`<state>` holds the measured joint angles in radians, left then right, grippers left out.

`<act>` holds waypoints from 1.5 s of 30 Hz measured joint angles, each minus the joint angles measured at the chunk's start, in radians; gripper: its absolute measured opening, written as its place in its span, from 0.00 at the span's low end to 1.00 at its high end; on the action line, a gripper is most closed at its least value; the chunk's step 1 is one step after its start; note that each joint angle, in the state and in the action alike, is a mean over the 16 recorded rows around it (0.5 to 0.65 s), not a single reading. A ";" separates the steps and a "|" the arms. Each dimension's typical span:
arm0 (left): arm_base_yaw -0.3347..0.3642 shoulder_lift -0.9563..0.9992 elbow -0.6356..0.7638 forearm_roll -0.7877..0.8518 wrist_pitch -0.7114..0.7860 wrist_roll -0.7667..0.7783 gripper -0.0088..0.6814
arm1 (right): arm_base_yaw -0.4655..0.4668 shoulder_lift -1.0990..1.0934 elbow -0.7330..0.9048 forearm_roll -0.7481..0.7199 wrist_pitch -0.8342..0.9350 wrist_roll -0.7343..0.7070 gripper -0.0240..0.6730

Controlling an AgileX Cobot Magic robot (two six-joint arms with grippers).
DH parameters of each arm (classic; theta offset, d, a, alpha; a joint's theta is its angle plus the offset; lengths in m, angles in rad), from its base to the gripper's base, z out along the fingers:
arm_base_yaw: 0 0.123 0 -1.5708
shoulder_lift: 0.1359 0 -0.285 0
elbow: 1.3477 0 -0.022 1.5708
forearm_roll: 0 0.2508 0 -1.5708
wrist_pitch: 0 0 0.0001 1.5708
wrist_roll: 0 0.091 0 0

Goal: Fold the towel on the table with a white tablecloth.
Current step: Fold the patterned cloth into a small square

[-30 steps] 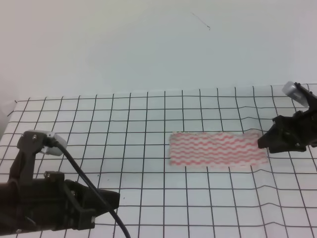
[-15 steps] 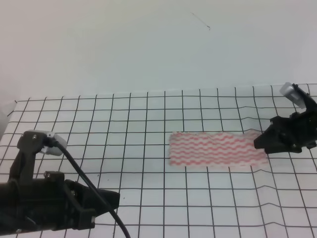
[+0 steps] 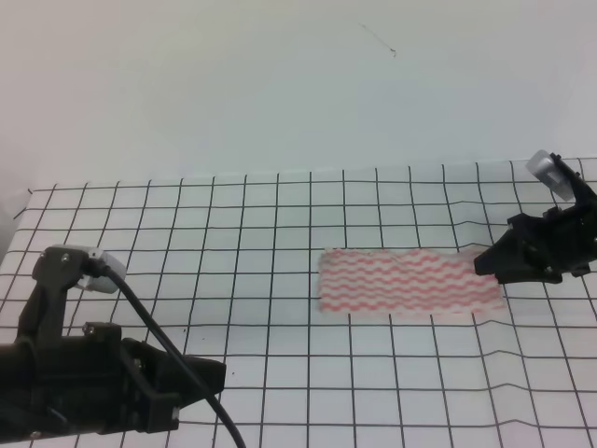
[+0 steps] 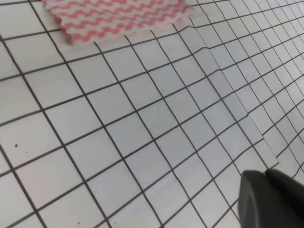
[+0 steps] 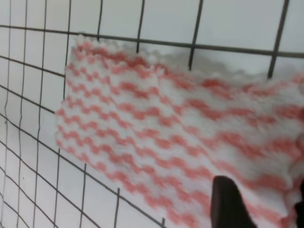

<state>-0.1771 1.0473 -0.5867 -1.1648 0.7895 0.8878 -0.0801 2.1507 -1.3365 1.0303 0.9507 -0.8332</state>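
White gridded tablecloth (image 3: 280, 243) covers the counter (image 3: 140, 215) beneath a plain pale wall. On it, right of centre, the towel (image 3: 406, 282) lies flat at full length, so we judge no fold is made yet and the whole job remains. Our right gripper (image 3: 483, 265) sits at its right end; whether its fingers (image 5: 228, 202) are closed on the cloth, we cannot tell. Our left gripper (image 3: 210, 373) rests well apart at the near left, its opening unreadable too.
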 joint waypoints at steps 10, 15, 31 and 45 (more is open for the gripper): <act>0.000 0.000 0.000 -0.001 0.001 0.000 0.01 | 0.001 0.000 0.000 -0.012 0.003 -0.016 0.30; 0.000 0.000 0.000 0.000 0.002 0.000 0.01 | 0.005 0.000 0.000 -0.015 0.003 -0.022 0.19; 0.000 0.000 0.000 0.001 0.029 -0.003 0.01 | 0.089 0.000 -0.015 0.044 -0.017 -0.059 0.03; 0.000 0.000 0.000 0.000 0.047 0.001 0.01 | 0.230 0.000 -0.031 0.158 -0.113 -0.084 0.03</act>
<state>-0.1771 1.0473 -0.5867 -1.1646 0.8369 0.8889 0.1499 2.1507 -1.3678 1.1887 0.8380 -0.9169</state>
